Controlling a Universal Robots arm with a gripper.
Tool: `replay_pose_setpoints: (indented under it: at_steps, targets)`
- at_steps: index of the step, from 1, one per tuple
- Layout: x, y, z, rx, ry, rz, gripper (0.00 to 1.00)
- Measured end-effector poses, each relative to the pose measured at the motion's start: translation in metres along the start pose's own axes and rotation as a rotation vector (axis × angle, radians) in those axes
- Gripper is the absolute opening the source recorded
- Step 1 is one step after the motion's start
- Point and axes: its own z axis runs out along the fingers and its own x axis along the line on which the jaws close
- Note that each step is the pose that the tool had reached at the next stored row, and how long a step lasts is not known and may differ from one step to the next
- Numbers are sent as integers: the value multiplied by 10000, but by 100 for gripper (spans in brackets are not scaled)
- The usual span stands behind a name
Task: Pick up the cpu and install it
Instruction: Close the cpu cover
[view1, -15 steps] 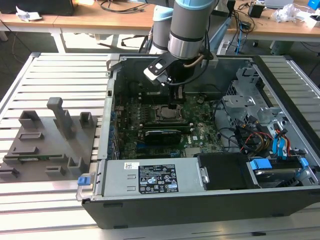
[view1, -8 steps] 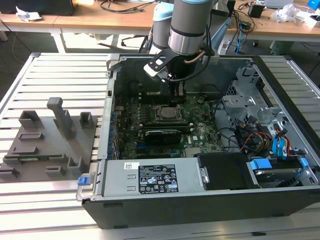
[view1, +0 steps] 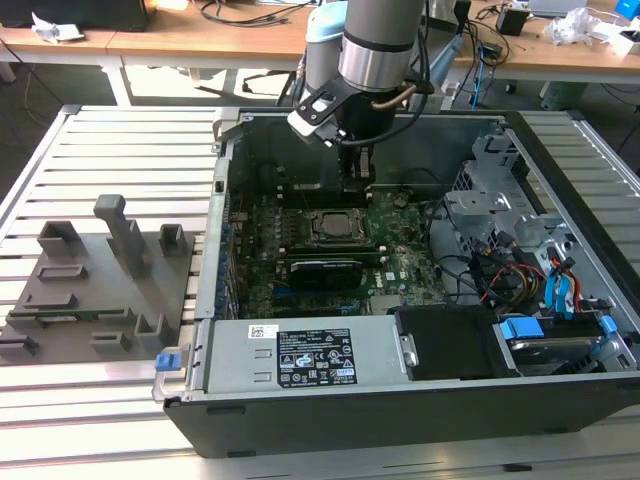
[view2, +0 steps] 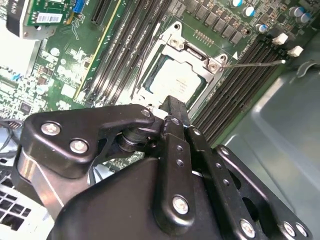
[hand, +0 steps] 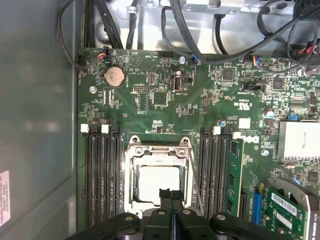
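Now my gripper (hand: 171, 196), closed together on nothing, hangs over one edge of the socket (hand: 133, 170), where the cpu (hand: 159, 181) lies flat, just beyond my fingertips.

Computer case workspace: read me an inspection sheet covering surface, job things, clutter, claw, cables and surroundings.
Surface: slatted metal table, with the open computer case on it.
Job's things: cpu lies in the socket of the motherboard.
Clutter: grey fixture blocks on the table, at the exterior view's left of the case.
Claw: claw shut, nothing held, over the cpu's edge.
Cables: black cables along the motherboard's edge; coloured cables at the exterior view's right.
Surroundings: wooden desks behind.
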Motion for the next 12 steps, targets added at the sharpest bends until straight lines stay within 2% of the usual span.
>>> replay_pose_setpoints:
  at_steps: [6, 7, 9, 12]
  targets:
    - [-4, -5, -94, 0, 0, 0, 11]
    - [-5, -6, -119, -1, -1, 0, 11]
    - [-10, -12, -218, 0, -1, 1, 11]
    - [-11, -13, -234, -2, 3, 0, 11]
